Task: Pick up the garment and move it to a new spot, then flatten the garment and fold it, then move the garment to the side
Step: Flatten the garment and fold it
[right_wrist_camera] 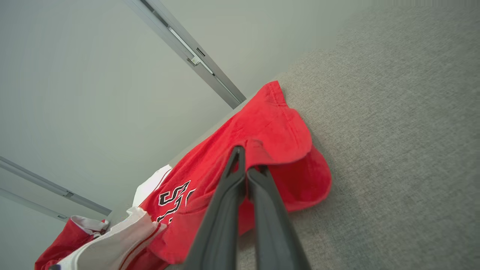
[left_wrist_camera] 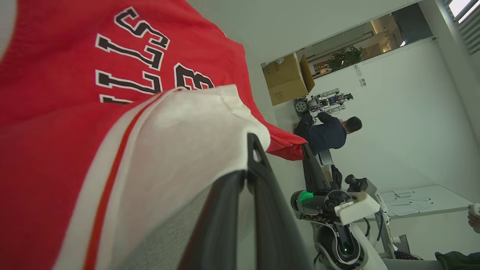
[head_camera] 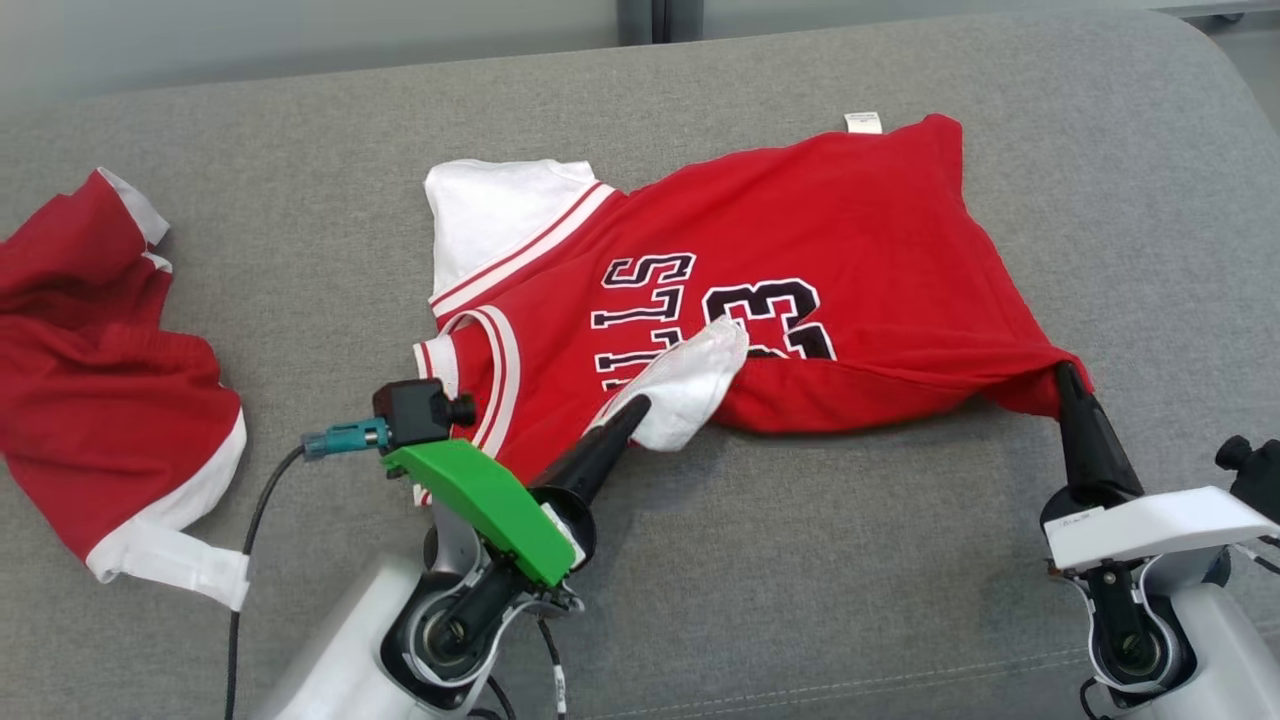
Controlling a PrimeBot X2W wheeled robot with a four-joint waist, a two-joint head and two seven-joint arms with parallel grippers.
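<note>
Room: pale wall (right_wrist_camera: pixel 93 93) behind the work area, w/ grey rails (right_wrist_camera: pixel 195 56) running across it. In left wrist view, a white far wall w/ a long opening, a cardboard box (left_wrist_camera: pixel 287 78) below it, a person (left_wrist_camera: pixel 330 133) in a dark top near some equipment, and a white table (left_wrist_camera: pixel 442 195) w/ papers on it.

Surface (head_camera: pixel 900 560): grey woven fabric, rounded far corner, a seam line along the near edge.

Jersey (head_camera: pixel 850 230): red, white sleeves, black lettering and numerals. Lay spread mid-surface, neck toward robot's left, hem toward right, rumpled along the near edge.

Shorts (head_camera: pixel 110 400): red w/ white trim, crumpled at far left of surface, well apart from jersey.

Left gripper (head_camera: pixel 640 405): jaws pinched tight on the white sleeve (head_camera: pixel 690 380), which was folded over the jersey front.

Right gripper (head_camera: pixel 1065 375): jaws closed on the near right hem corner; red cloth bunched around the tips.

Small white tag (head_camera: pixel 863 122) at the jersey's far edge.
</note>
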